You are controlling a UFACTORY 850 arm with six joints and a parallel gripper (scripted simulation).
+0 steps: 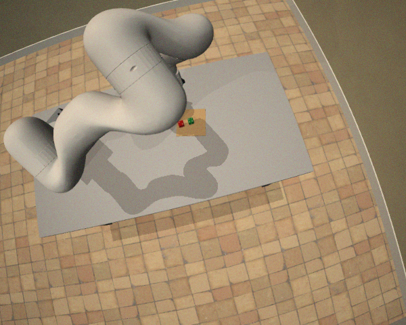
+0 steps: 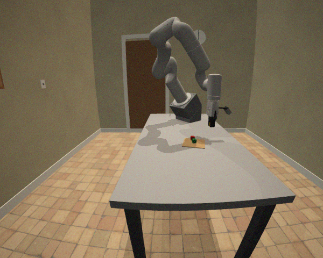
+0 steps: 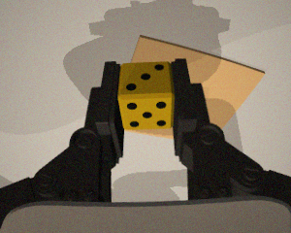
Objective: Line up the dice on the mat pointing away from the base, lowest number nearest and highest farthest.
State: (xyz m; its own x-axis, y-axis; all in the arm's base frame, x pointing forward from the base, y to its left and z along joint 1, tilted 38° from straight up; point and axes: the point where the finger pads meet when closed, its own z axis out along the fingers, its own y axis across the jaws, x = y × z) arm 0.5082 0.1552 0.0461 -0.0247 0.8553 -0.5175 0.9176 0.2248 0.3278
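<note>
On the table (image 1: 259, 147) (image 2: 206, 172) (image 3: 29, 97) lies the mat (image 1: 200, 131) (image 2: 187, 144) (image 3: 238, 87), flat as far as the views show; the gripper (image 1: 183, 80) (image 2: 211, 125) (image 3: 146, 81) is closed on the yellow die (image 2: 209, 124) (image 3: 145, 109), held up off the table and to the side of the mat; the red die (image 1: 181, 123) (image 2: 192, 137) and green die (image 1: 190, 120) (image 2: 194, 141) are on the mat, red nearer the base; two dice look placed, their numbers too small to read; left to do, I judge: carry yellow over, line it up in number order, lower it flat and let go.
</note>
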